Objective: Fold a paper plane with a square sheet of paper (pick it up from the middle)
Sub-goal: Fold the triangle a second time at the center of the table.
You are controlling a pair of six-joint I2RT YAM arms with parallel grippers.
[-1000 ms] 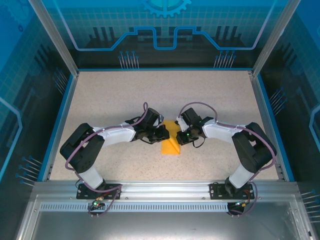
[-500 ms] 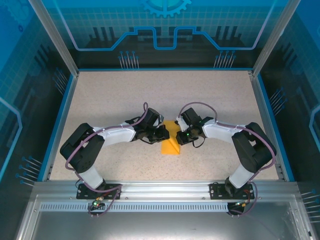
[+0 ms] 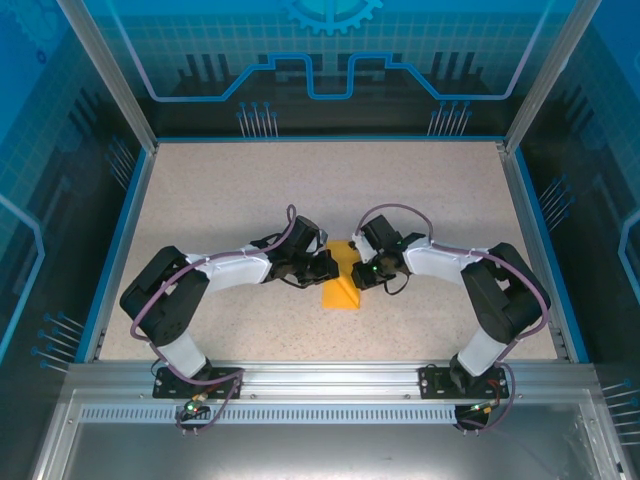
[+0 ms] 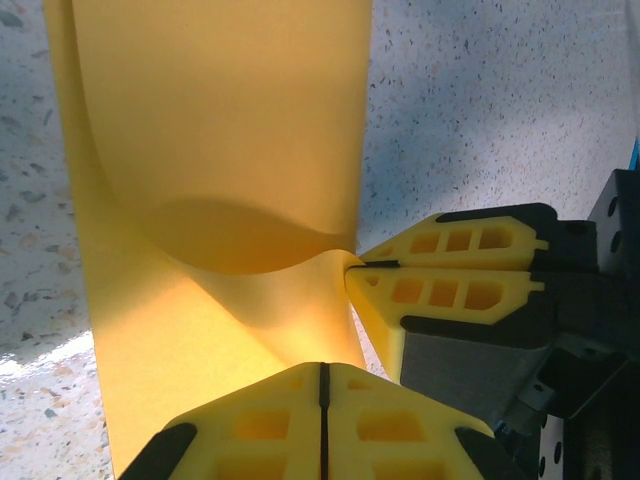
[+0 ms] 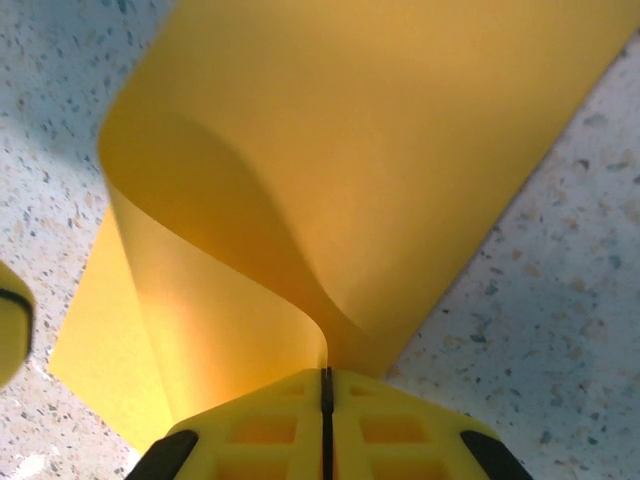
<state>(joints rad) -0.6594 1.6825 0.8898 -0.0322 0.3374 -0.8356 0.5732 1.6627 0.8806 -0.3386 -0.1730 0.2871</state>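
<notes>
On table (image 3: 200,200), only right tool (image 5: 325,376) clamps the square sheet of paper (image 3: 342,290).

Sheet (image 5: 380,150): thin orange-yellow paper, matt, smooth. Left gripper fingers (image 4: 260,425) & right gripper fingers (image 5: 260,435): yellow moulded plastic, matt, w/ black plastic backing. Table (image 3: 230,190): speckled stone-look top, matt. Front rail (image 3: 320,375): brushed metal.

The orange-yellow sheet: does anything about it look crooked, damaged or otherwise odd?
No tear or spill. The sheet is not flat: the shut right pincer pinches one edge and lifts a flap that curls over the layer lying on the table, in a soft bulge, not a sharp crease.
</notes>
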